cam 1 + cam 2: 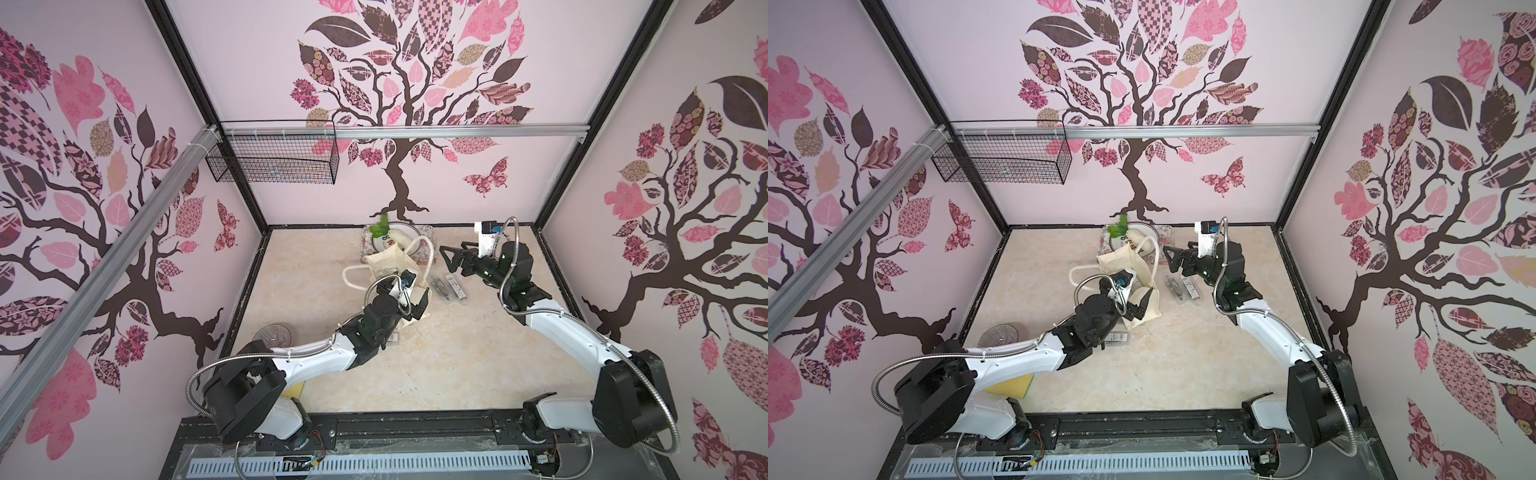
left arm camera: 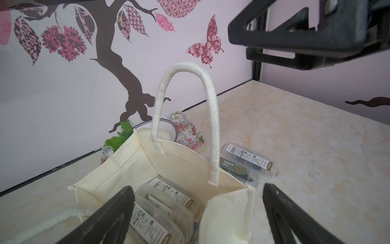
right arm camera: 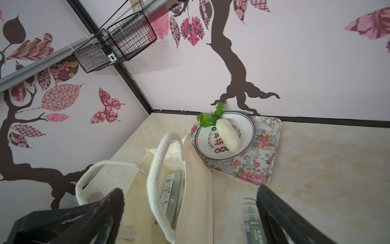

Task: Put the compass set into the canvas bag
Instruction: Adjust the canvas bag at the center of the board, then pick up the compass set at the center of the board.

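Hovering above the canvas bag (image 2: 181, 164), the left pincer (image 2: 197, 190) gapes empty; the right pincer (image 3: 190, 190) gapes empty too.

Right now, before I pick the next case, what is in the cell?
bag: one, cream, mid-table, standing open
cases in bag: at least three, clear
cases on table: three, clear; two right of the bag, one by the left arm
tray: one, floral, back of table
plate: one, white, on tray
radish: one, white with green leaves, on plate
wire basket: one, black, hung on rail
sponge: one, yellow, under left arm
ribbed dish: one, grey, left side
left gripper: open, over bag mouth
right gripper: open, right of bag
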Action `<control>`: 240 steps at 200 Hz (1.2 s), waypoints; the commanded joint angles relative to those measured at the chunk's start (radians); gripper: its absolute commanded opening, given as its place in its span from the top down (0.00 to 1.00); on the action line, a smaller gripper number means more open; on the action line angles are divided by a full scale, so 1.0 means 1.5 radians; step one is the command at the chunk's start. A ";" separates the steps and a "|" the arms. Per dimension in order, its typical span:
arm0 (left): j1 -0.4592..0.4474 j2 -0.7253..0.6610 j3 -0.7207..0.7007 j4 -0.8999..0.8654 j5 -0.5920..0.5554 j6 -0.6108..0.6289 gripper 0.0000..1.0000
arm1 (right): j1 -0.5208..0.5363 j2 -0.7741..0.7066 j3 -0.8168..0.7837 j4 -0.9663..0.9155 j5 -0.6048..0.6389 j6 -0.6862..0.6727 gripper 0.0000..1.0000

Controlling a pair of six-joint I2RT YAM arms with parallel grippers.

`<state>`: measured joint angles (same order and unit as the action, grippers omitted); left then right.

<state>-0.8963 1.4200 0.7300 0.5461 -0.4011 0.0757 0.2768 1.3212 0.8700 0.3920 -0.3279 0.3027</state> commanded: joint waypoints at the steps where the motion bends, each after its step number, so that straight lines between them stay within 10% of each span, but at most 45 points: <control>1: 0.001 -0.028 0.031 -0.067 -0.008 -0.016 0.03 | -0.024 -0.043 -0.005 -0.007 0.044 0.011 0.00; 94: 0.004 -0.097 0.095 -0.307 -0.087 -0.081 0.03 | -0.038 0.011 -0.005 -0.156 0.220 -0.020 0.00; 240: 0.031 -0.248 0.050 -0.443 -0.144 -0.165 0.03 | -0.038 0.275 0.123 -0.301 0.184 -0.036 0.02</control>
<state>-0.8608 1.0618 0.8246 -0.1059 -0.6010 -0.1459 0.2211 1.6627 0.9905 0.0116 -0.0269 0.2539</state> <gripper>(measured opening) 0.973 0.988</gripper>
